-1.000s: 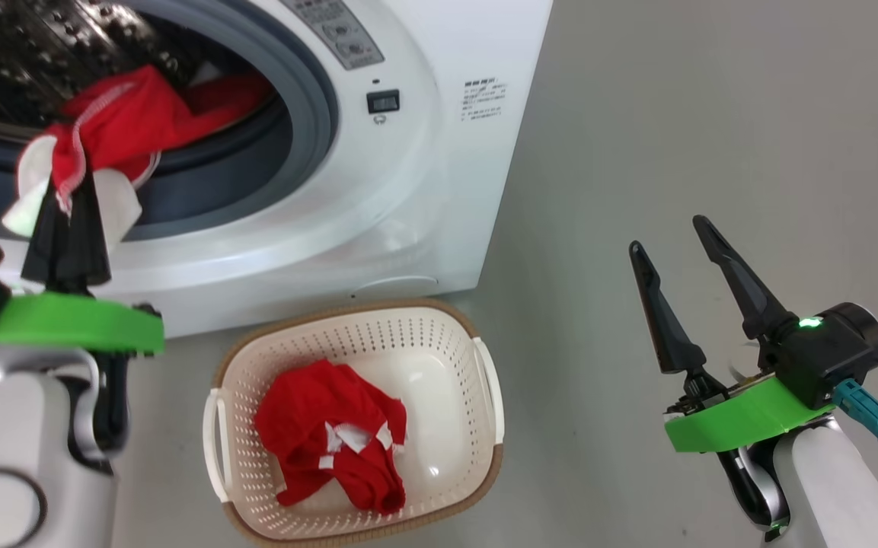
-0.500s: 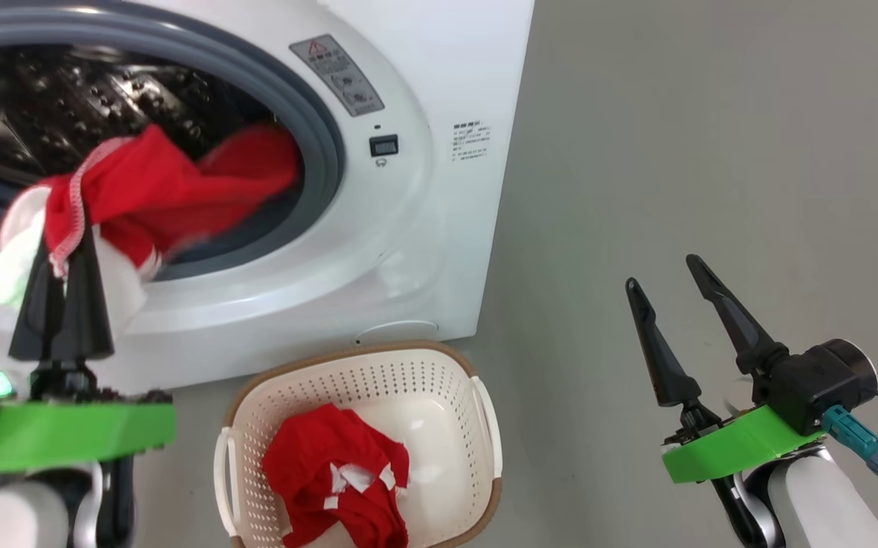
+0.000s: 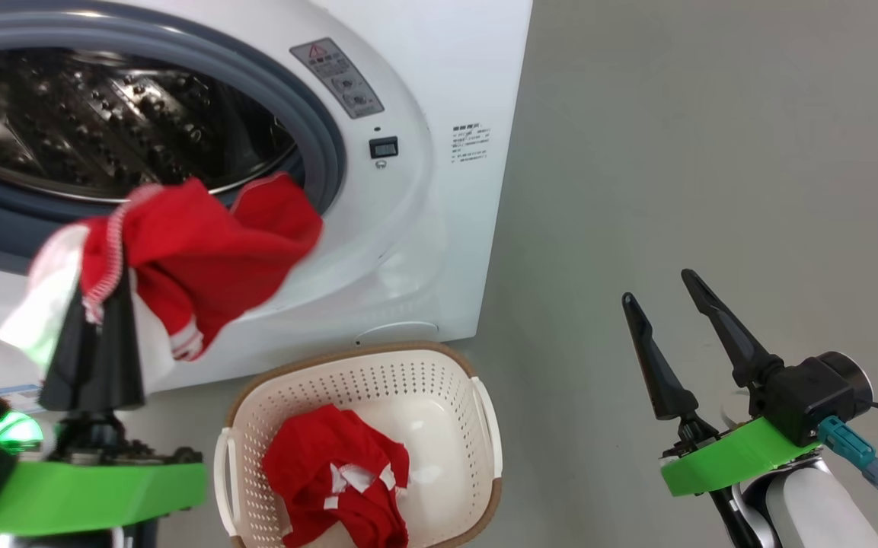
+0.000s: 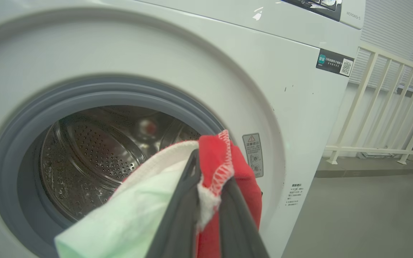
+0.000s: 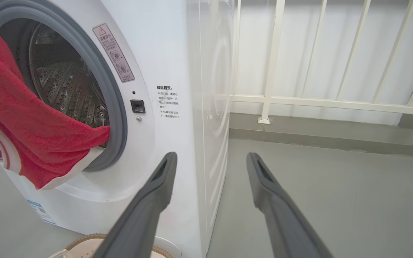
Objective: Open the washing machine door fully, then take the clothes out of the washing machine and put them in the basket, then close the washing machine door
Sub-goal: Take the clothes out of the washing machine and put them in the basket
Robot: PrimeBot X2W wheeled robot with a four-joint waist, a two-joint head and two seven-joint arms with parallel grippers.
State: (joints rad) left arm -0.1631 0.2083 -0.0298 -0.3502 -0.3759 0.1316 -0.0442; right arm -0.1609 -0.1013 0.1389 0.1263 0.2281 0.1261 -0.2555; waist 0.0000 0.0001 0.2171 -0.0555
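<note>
Left gripper (image 3: 106, 301) clamped on clothes (image 3: 210, 251), long axis sideways toward washing machine (image 3: 423, 190) rim; right gripper (image 3: 658, 287) splayed, empty.

Head cam: high, pitched forward and down. washing machine (image 3: 439, 190) front sits upper left, basket (image 3: 378, 380) on the floor (image 3: 713, 152) below it, left claw (image 3: 100, 312) lower left, right claw (image 3: 658, 286) lower right. Left wrist cam: close to the machine front, looking along its claw into the drum (image 4: 95, 150). Right wrist cam: low, near the machine's right front corner, oblique across the front and along its side to a white railing (image 5: 335, 102). All three share the grey ring (image 3: 324, 144), warning sticker (image 3: 336, 76) and red clothes (image 3: 202, 251) at the opening.
</note>
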